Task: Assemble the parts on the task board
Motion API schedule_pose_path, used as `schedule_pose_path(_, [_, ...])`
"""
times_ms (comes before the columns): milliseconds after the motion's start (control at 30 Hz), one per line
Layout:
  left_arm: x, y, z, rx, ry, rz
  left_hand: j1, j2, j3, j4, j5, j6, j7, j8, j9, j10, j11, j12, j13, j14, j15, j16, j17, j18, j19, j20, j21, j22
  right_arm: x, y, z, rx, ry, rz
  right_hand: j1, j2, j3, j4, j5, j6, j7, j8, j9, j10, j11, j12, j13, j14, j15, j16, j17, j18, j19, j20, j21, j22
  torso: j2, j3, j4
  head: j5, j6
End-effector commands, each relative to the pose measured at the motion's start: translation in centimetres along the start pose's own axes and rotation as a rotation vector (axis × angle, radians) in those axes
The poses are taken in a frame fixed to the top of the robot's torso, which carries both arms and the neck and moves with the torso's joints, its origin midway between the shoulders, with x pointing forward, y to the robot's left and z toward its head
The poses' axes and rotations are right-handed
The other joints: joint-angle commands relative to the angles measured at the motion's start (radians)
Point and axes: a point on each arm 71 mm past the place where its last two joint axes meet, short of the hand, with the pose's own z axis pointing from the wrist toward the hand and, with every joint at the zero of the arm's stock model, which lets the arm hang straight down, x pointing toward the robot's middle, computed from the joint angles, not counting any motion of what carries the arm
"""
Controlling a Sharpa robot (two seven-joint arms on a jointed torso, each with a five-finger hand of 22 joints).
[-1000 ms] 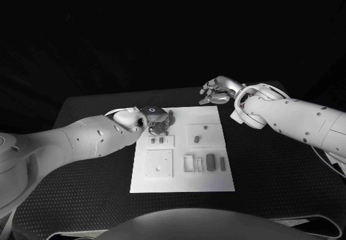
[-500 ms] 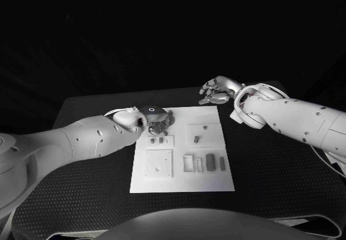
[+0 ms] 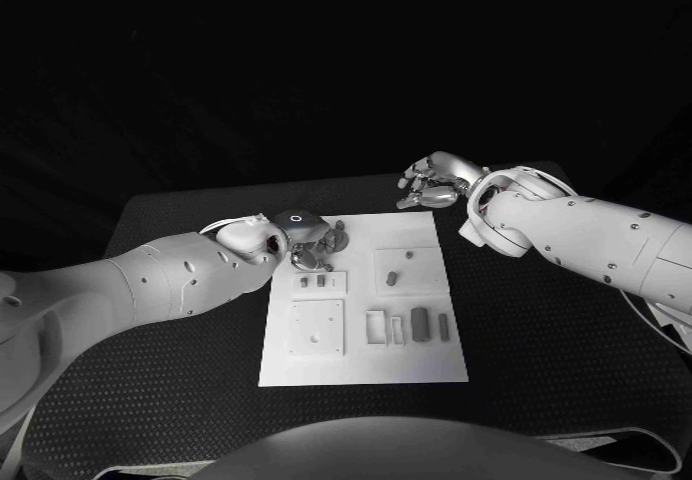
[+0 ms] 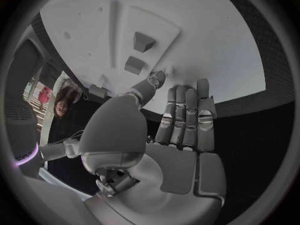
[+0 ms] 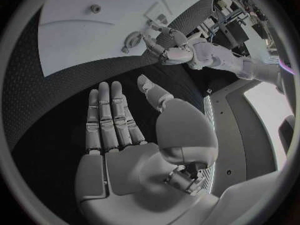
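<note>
On the black textured counter (image 3: 173, 360) lies the white rectangular task board (image 3: 365, 365), its long side running away from the robot. Small grey parts rest on it: a dark oblong block (image 3: 420, 323) and a slimmer grey bar (image 3: 446, 327) near the right edge, two small grey pieces (image 3: 313, 282) on a raised white square near the left edge, and a short grey peg (image 3: 410, 255) with a second small piece (image 3: 394, 278) on another raised square toward the far right.

The left arm reaches in across the counter and ends over the board's far left corner. The silver left hand (image 3: 310, 240) hangs there with its fingers (image 4: 185, 116) straight and side by side, the thumb angled out toward the board; the left wrist view shows nothing between them, so the hand is released and empty. Two grey wedge-shaped parts (image 4: 139, 52) sit on the white plate just beyond the thumb tip.

The right arm bends in from the right, and the silver right hand (image 3: 433, 182) hovers above the bare counter just past the board's far right corner. Its fingers (image 5: 106, 117) are stretched flat and apart from the thumb, grasping nothing.
</note>
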Motion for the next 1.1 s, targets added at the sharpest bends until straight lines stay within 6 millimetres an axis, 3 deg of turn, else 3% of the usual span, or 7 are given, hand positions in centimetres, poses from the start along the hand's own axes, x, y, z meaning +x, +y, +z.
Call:
schedule_pose_path(33, [0.0,-0.2,-0.1,0.023,-0.005,-0.005,0.004,-0.011,-0.006,-0.005,0.007,-0.007,-0.003,-0.001,-0.001,-0.013,0.001,-0.003,-0.004,-0.011,0.002,-0.001,-0.002,0.015,-0.008,0.001,-0.003,0.019,0.0,0.0,0.0,-0.007,0.004,0.002,-0.004,0.008,-0.003,0.000,0.001,0.008,0.000,0.003,-0.002,-0.011,-0.004,0.004,-0.002,0.006,-0.002,-0.006,0.001,0.000,-0.001,0.009,-0.006,0.002,0.001,-0.0001,-0.0007,0.000,0.000])
schedule_pose_path(400, [0.3,-0.2,-0.2,0.033,0.029,-0.007,0.019,-0.017,-0.015,-0.013,-0.007,-0.006,-0.018,0.005,-0.003,-0.035,0.000,-0.022,-0.021,-0.029,0.009,-0.004,-0.004,0.013,-0.020,0.007,-0.016,0.017,0.0,0.0,0.0,-0.006,0.004,0.002,-0.003,0.008,-0.003,0.000,0.001,0.008,0.000,0.004,-0.002,-0.011,-0.004,0.005,-0.002,0.007,-0.003,-0.007,0.002,0.001,-0.001,0.009,-0.006,0.002,0.001,0.0007,-0.0006,0.000,0.000])
schedule_pose_path(800, [0.0,-0.7,0.3,0.075,-0.001,0.019,0.047,0.009,-0.021,-0.012,-0.008,0.062,-0.029,0.045,0.008,-0.003,-0.019,-0.012,-0.030,-0.029,0.008,0.011,-0.002,0.018,-0.009,0.007,-0.015,0.021,0.1,0.1,0.0,-0.008,0.006,0.002,-0.004,0.009,-0.003,0.000,0.001,0.008,0.000,0.004,-0.002,-0.011,-0.004,0.006,-0.003,0.007,-0.003,-0.007,0.003,0.001,-0.001,0.009,-0.006,0.002,0.001,0.0011,-0.0014,0.002,0.000])
schedule_pose_path(1100, [0.0,-1.3,0.6,0.101,0.000,0.012,0.044,0.020,-0.023,-0.011,-0.012,0.071,-0.030,0.049,0.008,0.011,-0.024,-0.010,-0.033,-0.024,0.006,0.013,-0.003,0.019,-0.004,0.005,-0.014,0.021,0.1,0.2,0.0,-0.009,0.008,0.003,-0.004,0.009,-0.003,0.000,0.001,0.009,0.000,0.004,-0.002,-0.011,-0.004,0.006,-0.004,0.007,-0.003,-0.008,0.003,0.001,-0.001,0.010,-0.006,0.002,0.001,0.0015,-0.0022,0.001,0.000])
